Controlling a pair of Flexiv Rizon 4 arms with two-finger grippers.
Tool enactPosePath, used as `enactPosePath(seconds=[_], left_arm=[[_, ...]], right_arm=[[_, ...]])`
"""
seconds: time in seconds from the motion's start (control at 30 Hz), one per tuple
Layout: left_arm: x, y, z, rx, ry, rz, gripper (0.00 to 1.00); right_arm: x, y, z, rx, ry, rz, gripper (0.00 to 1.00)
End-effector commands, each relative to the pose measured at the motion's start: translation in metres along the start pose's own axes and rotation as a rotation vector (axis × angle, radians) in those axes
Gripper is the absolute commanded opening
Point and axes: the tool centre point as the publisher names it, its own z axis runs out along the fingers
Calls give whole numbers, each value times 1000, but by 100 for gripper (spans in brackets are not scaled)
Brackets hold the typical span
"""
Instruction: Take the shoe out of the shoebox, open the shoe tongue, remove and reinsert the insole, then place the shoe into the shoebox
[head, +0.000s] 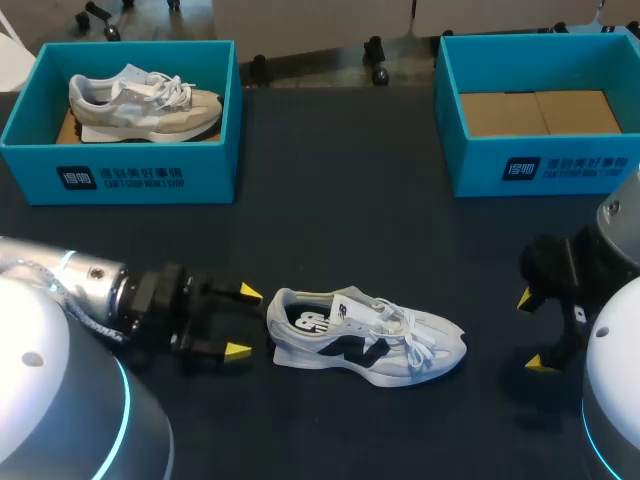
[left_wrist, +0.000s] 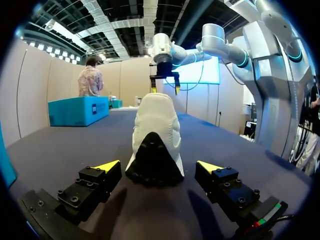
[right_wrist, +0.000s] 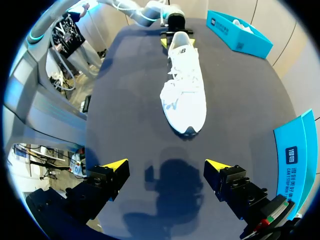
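A white sneaker with a navy logo (head: 365, 340) lies on the dark table near the front middle, heel to the left, toe to the right. My left gripper (head: 242, 321) is open just behind its heel; in the left wrist view the heel (left_wrist: 152, 150) stands right ahead of the gap between the yellow tips of my left gripper (left_wrist: 156, 167). My right gripper (head: 535, 332) is open, a short way off the toe; in the right wrist view my right gripper (right_wrist: 167, 167) has the sneaker (right_wrist: 184, 87) ahead of it. The teal shoebox (head: 530, 155) at the back right holds only brown paper.
A second teal box (head: 130, 175) at the back left holds a beige and white sneaker (head: 140, 100). Bare dark tabletop lies between the two boxes and around the white sneaker.
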Motion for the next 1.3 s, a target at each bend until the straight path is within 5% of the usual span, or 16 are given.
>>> enactPosePath(seconds=[0.03, 1.3], left_arm=[[-10, 5, 7, 0, 39, -5, 100], [4, 1, 45, 25, 77, -7, 100]], right_arm=[[2, 0, 0, 1, -4, 0, 100], [2, 0, 0, 1, -4, 0, 100]])
